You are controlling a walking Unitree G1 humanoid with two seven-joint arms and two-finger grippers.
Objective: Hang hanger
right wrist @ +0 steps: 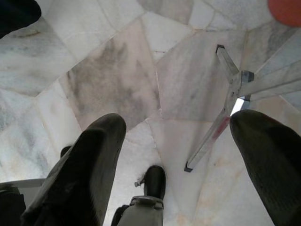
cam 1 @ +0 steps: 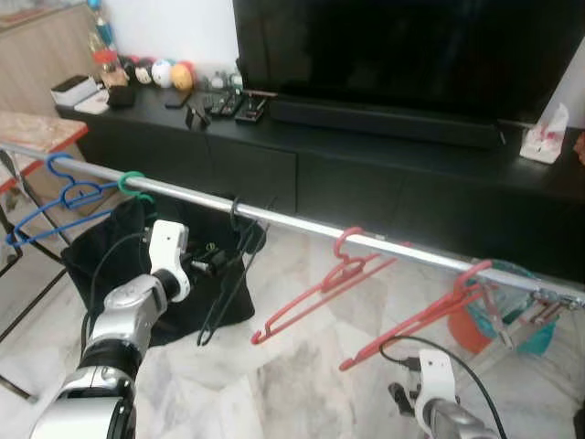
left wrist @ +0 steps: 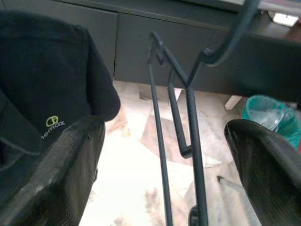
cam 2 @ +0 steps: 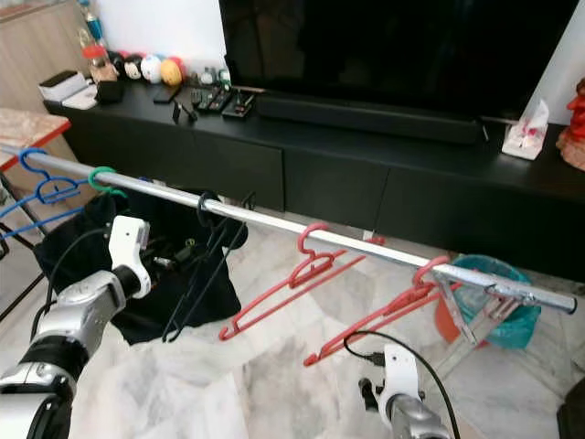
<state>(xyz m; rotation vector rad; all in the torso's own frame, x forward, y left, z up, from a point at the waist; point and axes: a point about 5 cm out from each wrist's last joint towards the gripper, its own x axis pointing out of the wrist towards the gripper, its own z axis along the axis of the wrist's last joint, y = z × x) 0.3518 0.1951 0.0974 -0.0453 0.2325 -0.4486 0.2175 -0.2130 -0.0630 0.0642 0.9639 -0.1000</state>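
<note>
A black hanger [cam 1: 230, 274] hangs by its hook on the silver rail [cam 1: 302, 224] that crosses the room. My left gripper [cam 1: 207, 265] is just left of it, open, and apart from it. In the left wrist view the black hanger [left wrist: 188, 117] hangs ahead between the two spread fingers [left wrist: 61, 179]. Two red hangers [cam 1: 324, 288] [cam 1: 420, 320] hang further right on the rail. A blue hanger [cam 1: 55, 197] and a green hook [cam 1: 131, 183] sit at its left end. My right gripper [right wrist: 178, 155] is low, open and empty over the marble floor.
A black shirt hangs from the rail's left part. The black TV cabinet [cam 1: 366, 174] stands behind the rail. A teal and orange bucket [cam 1: 539, 334] and the rack's metal legs [right wrist: 225, 103] are at the right end.
</note>
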